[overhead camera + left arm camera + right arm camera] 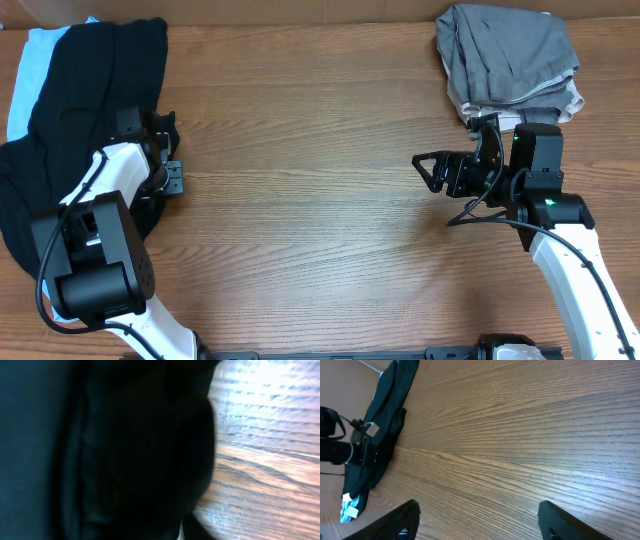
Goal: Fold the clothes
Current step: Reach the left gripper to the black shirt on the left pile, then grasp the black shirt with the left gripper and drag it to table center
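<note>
A black garment (pixel 90 90) lies crumpled at the table's left edge, over a light blue garment (pixel 30 70). My left gripper (pixel 165 165) sits at the black garment's right edge. The black cloth (pixel 100 450) fills most of the left wrist view, so the fingers are hidden. A pile of grey clothes (pixel 510 55) sits at the back right. My right gripper (pixel 425 172) is open and empty, in front and to the left of the grey pile. It hovers over bare wood (pixel 478 510), pointing left. The black garment also shows far off in the right wrist view (pixel 390 420).
The wooden table (pixel 310 200) stretches between the two piles. The left arm's body (pixel 95 260) stands at the front left. The right arm (pixel 570 250) stands at the front right, with a cable looping beside it.
</note>
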Robot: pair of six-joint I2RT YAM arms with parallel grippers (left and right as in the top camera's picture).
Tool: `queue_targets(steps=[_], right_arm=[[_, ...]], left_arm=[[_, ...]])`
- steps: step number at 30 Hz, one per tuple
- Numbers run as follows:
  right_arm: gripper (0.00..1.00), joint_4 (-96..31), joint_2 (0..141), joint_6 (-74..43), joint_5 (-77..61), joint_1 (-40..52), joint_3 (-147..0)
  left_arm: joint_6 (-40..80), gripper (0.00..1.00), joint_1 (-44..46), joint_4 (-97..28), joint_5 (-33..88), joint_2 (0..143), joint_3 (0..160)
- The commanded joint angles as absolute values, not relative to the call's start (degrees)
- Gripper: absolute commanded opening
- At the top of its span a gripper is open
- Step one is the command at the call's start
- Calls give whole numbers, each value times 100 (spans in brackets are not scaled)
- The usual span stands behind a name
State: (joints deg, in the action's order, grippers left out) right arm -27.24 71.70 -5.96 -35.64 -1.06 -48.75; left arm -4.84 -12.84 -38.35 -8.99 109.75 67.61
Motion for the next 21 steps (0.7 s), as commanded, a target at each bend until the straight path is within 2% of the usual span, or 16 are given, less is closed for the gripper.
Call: queue_targets(steps=[1,6,14,21], right_arm=[[75,-2716,7179,-574,-3610,-80,-5033],[71,-2731,7179,-574,-3607,-80,-5033],[69,-2705,7177,-620,-3413,-82,-5033],[67,-2705,7177,-902,-3415,-344,-5033]], left_arm=[[-513,4,-1236,-3804,-659,11120,6860],[-508,4,-1024,-4106,-183,11050,7192],[-513,4,-165,-5116,1293,10980,8814],[-513,4,836,-5623,1544,10980,9642]])
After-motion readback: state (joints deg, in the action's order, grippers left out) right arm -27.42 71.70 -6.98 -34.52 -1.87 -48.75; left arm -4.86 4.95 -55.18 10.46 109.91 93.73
